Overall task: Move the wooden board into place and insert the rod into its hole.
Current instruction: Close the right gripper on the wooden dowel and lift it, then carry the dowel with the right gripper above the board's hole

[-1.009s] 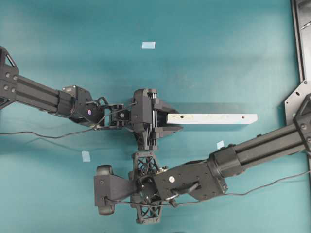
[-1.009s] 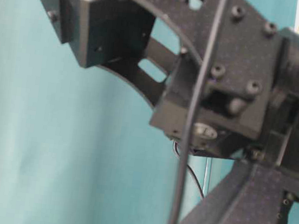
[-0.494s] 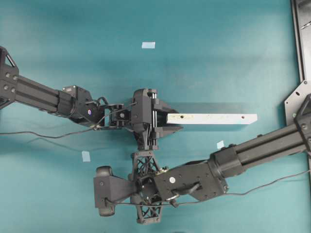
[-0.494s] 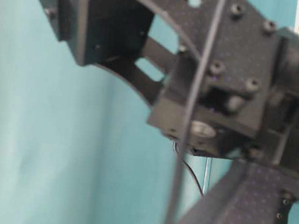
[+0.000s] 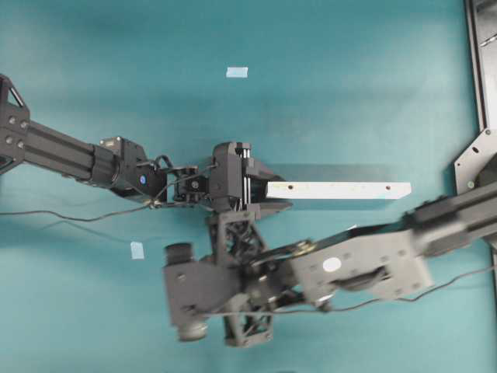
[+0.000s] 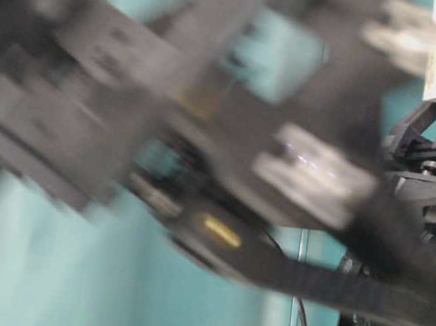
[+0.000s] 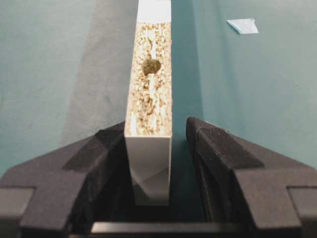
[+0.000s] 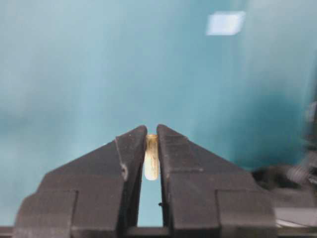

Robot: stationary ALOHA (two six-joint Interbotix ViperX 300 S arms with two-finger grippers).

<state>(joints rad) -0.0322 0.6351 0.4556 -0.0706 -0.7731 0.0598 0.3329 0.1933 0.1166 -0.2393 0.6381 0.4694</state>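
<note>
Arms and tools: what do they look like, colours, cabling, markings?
Both arms are matte black with ribbed square forearm sections. The left tool and right tool have wedge-shaped black fingers with a grainy texture. A thin black cable loops along each arm. The left arm shows a small blue-violet dot near the wrist.

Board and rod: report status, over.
Left pincer shut on wooden board, chipboard edge and hole facing up. Right pincer shut on rod, arm blurred, moving. Nothing blocking the hole.

A teal tabletop (image 5: pixel 334 93) is filling the overhead view, evenly lit; small pale-blue tape scraps (image 5: pixel 237 72) are lying at twelve and eight o'clock; a black metal frame (image 5: pixel 479 70) is edging two o'clock.
</note>
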